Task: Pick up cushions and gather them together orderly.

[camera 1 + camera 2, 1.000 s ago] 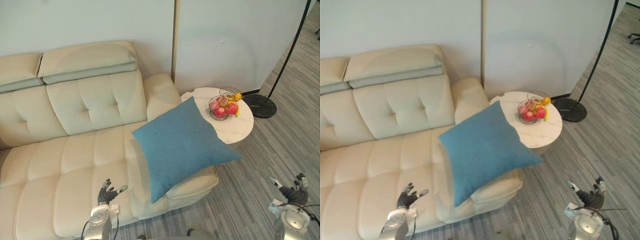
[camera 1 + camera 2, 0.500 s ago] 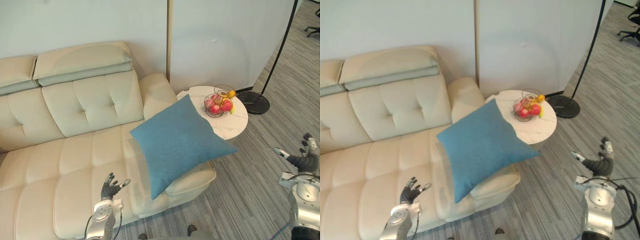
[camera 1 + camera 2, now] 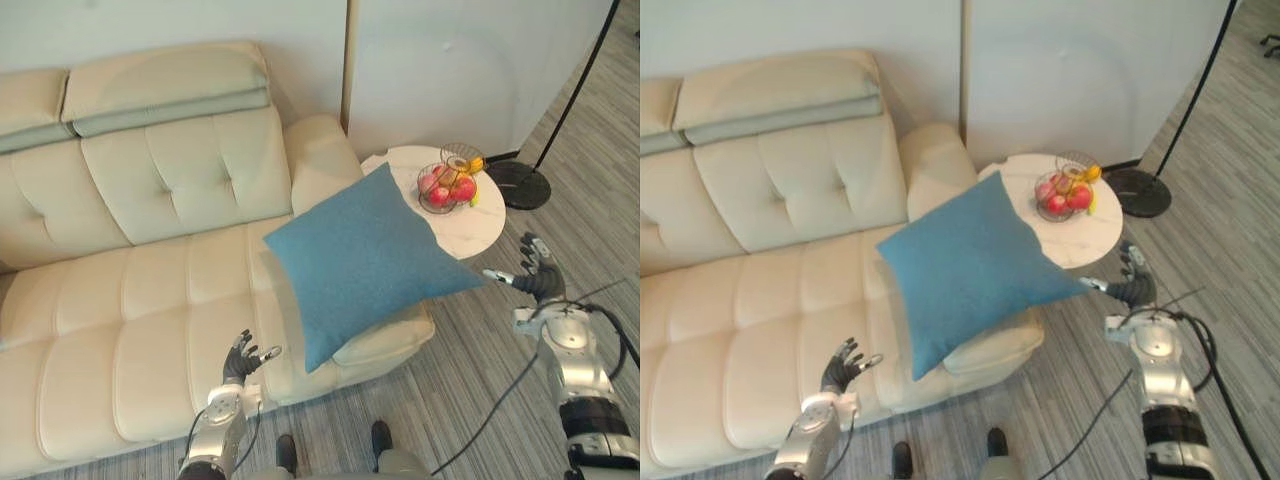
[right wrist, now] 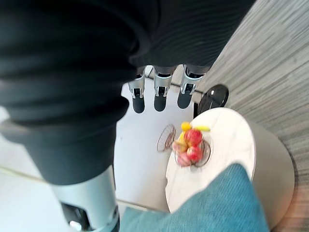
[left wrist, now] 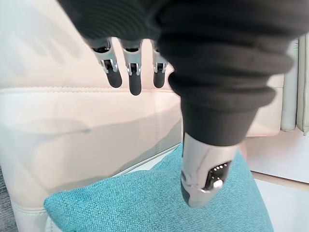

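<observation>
Blue cushion [image 3: 365,262] lies tilted across the sofa [image 3: 150,300] armrest, one corner overhanging toward the round worktop [image 3: 492,232] w/ fruit basket [image 3: 447,188]. It looks loose, not tidily set, so not yet gathered. Right hand [image 3: 537,281] is just beside that corner, fingers spread wide, empty, prob. lined up for the far edge. Left hand [image 3: 243,358] is at the sofa front near the cushion's low corner, also wide & empty. No legible writing or labels.

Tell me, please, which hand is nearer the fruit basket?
Right. The right hand hovers beside the round table bearing the fruit basket; the left hand is beyond the blue cushion, over the sofa seat.
</observation>
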Tool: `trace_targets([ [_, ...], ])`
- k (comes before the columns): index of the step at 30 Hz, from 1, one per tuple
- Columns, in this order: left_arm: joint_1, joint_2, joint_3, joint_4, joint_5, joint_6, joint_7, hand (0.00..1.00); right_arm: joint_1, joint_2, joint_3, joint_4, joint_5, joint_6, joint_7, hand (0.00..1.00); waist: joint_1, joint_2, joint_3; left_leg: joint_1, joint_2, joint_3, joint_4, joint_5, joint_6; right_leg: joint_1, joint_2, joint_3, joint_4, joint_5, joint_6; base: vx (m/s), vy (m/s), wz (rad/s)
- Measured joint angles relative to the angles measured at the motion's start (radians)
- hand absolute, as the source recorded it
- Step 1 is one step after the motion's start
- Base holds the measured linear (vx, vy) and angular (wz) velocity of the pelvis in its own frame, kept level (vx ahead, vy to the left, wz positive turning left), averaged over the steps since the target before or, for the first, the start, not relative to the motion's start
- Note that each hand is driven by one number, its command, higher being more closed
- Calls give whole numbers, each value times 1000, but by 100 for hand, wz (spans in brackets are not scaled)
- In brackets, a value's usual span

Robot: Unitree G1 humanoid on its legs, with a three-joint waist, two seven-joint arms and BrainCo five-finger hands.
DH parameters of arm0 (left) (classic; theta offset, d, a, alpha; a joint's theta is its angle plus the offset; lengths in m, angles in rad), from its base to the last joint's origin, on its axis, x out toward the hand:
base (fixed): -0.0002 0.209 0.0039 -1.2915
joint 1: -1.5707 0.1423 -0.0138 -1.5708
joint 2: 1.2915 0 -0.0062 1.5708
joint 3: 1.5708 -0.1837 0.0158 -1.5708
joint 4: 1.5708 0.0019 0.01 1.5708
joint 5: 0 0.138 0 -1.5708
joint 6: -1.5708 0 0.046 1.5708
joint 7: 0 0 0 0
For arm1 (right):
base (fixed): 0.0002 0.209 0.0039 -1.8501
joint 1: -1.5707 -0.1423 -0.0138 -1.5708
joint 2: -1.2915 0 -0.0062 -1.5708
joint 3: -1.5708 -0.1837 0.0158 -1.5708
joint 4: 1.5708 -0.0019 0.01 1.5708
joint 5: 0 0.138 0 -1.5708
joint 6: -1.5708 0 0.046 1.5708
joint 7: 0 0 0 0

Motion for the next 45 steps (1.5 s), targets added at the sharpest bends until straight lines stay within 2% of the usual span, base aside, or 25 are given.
trace_targets([
  [4, -95, 0, 0, -1, -23, -2, 7, 0, -119, -67, 31, 46, 26, 9, -10, 0, 3, 2, 49, -58, 1, -15, -10, 27, 1, -55, -3, -12, 5, 18, -1, -91, -8, 13],
  [9, -178, 1, -1, 0, -58, -19, 10, 0, -236, -108, 71, 94, 69, 11, -17, 0, 9, -2, 98, -83, 1, -15, -21, 49, 2, -94, -6, -12, 27, 20, -2, -35, -4, 3],
  [12, -241, 1, -1, 0, -61, -22, 28, 0, -287, -108, 72, 118, 70, 14, -33, 0, 10, -2, 118, -127, -2, -16, -1, 50, 3, -134, -9, -12, 45, 20, -2, -5, 2, 5],
  [15, -313, 4, -10, 5, -73, -24, 33, 0, -333, -107, 77, 140, 90, 14, -56, 0, 15, -2, 165, -148, -2, -19, 18, 49, 3, -152, -10, -12, 62, 20, -3, -25, -10, 4],
  [21, -451, 18, -41, 42, -101, -38, 49, 0, -446, -103, 140, 191, 130, 16, -64, 0, 20, -7, 211, -230, -1, -17, 73, 48, 1, -231, -9, 1, 108, 22, -5, -53, -19, 0],
  [30, -639, -1, -119, 103, -138, -39, 54, 0, -533, 22, 200, 192, 167, 15, -87, 0, 25, -11, 275, -307, 5, -17, 115, 49, 1, -301, -4, 5, 140, 31, -11, -36, -27, 1],
  [35, -695, -17, -118, 139, -137, -38, 105, 0, -550, 83, 219, 189, 189, 14, -121, 0, 33, -12, 275, -331, 19, -12, 128, 45, -10, -322, 9, 9, 143, 33, -15, 18, -46, -5],
  [38, -751, -19, -114, 140, -126, -36, 133, 0, -590, 94, 217, 146, 255, 9, -148, 0, 49, -13, 278, -396, 37, 7, 159, 39, -17, -387, 22, 20, 159, 42, -26, -22, -64, -14],
  [41, -758, -22, -97, 142, -110, -30, 154, 0, -592, 132, 214, 101, 289, 4, -167, 0, 51, -15, 279, -414, 58, 18, 188, 27, -29, -393, 35, 18, 159, 46, -32, -15, -63, -9],
  [42, -763, -25, -84, 142, -99, -23, 156, 100, -593, 135, 214, 80, 294, 3, -173, 100, 53, -15, 279, -424, 68, 25, 205, 17, -31, -394, 41, 17, 159, 47, -34, -16, -50, -6],
  [45, -780, -32, -66, 142, -97, -17, 169, 100, -595, 157, 202, 17, 326, -3, -184, 100, 57, -15, 280, -455, 103, 77, 238, -1, -31, -409, 55, 13, 160, 51, -40, -26, -47, -2],
])
